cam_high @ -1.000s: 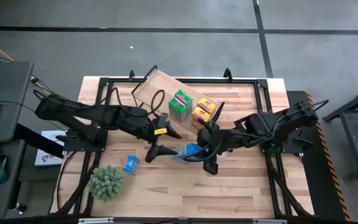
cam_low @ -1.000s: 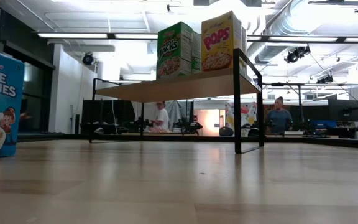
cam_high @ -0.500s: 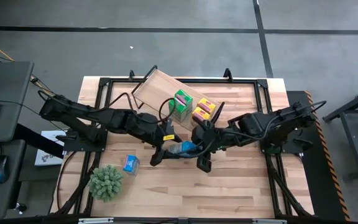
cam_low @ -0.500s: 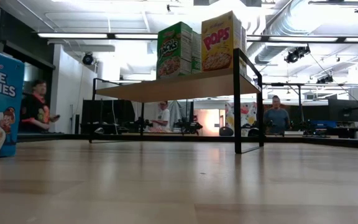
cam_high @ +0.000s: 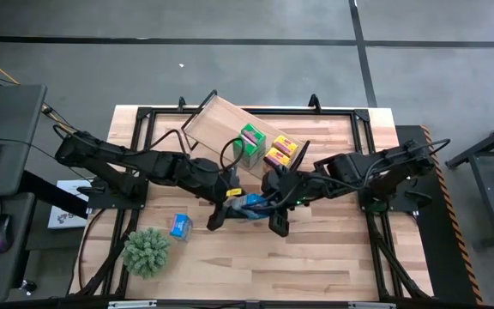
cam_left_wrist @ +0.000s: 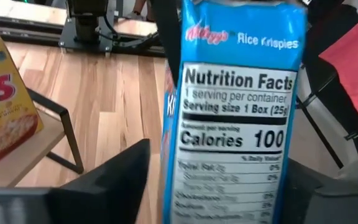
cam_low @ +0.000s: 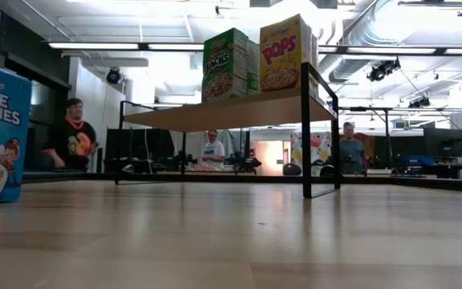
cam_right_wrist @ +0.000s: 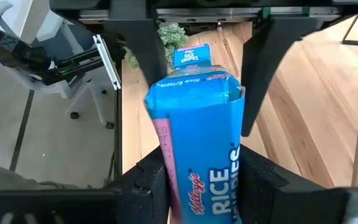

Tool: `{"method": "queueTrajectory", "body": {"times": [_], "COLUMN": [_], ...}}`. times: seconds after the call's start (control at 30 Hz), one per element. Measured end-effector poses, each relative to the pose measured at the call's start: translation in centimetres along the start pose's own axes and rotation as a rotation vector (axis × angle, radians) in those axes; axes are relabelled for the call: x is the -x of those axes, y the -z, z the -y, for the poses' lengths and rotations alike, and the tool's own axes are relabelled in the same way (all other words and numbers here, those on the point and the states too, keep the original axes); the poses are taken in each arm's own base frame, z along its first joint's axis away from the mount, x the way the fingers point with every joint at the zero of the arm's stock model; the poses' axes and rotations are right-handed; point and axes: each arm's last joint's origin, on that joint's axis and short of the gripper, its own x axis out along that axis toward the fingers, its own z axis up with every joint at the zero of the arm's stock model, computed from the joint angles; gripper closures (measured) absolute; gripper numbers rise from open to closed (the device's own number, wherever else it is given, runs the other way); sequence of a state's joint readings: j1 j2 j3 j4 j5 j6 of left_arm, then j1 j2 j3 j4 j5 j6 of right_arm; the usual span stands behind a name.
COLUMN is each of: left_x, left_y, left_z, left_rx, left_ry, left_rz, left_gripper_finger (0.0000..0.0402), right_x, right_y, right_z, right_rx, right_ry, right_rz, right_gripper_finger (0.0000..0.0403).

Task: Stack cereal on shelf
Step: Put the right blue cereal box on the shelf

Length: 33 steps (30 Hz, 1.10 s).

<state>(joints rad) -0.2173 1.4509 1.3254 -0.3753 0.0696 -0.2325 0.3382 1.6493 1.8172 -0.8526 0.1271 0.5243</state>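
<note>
My right gripper is shut on a blue Rice Krispies cereal box, held above the table's middle. My left gripper is open, and its two fingers stand on either side of the box's far end; I cannot tell whether they touch it. The shelf stands at the table's far side, with two green cereal boxes and two yellow ones upright on its plank. A second blue cereal box stands on the table near the left. My right gripper pinches the blue box between its two fingers at the end nearest the gripper, one finger on each long edge. The fingers lie along the box, slanting down from the table's right. The box sticks out ahead of them, lifted clear of the table.
A fuzzy green plant ball sits at the near left corner. The shelf's black frame leg stands on the wooden tabletop. People move about in the room behind.
My left gripper has moved a little down, and my right gripper has brought the blue box that it holds toward it, so that the left gripper's fingers now stand on either side of the box's end. The box has stayed lifted.
</note>
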Motion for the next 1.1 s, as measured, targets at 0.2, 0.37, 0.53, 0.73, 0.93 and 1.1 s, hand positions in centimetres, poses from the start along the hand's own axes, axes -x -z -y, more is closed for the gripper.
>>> {"method": "queueTrajectory", "body": {"times": [0.2,0.37,0.53,0.73,0.93,1.1], "left_x": [0.3,2.0,6.4,14.2,18.0,16.2], "left_y": [0.0,-0.2,-0.2,-0.3,1.9,4.4], "left_z": [0.0,-0.4,-1.3,-2.1,-4.9,-9.7], "left_rx": [-0.004,-0.018,0.006,-0.052,-0.047,0.032], "left_ry": [-0.004,-0.017,-0.087,-0.355,-0.595,-0.422], "left_rz": [-0.008,-0.012,-0.021,0.216,0.562,0.716], "left_gripper_finger": [0.0242,0.0276,0.0273,0.0270,0.0269,0.0269], "right_x": [0.8,2.5,5.0,6.5,6.6,6.6], "right_y": [-0.1,-0.5,-0.2,0.5,0.9,0.8], "right_z": [0.0,0.4,0.6,0.8,0.6,0.6], "right_rx": [0.000,-0.011,-0.042,-0.059,-0.042,-0.041], "right_ry": [-0.025,-0.063,-0.101,-0.044,0.019,0.045], "right_rz": [0.007,0.026,0.007,-0.006,0.007,0.023], "right_gripper_finger": [0.0218,0.0165,0.0140,0.0137,0.0137,0.0137]}}
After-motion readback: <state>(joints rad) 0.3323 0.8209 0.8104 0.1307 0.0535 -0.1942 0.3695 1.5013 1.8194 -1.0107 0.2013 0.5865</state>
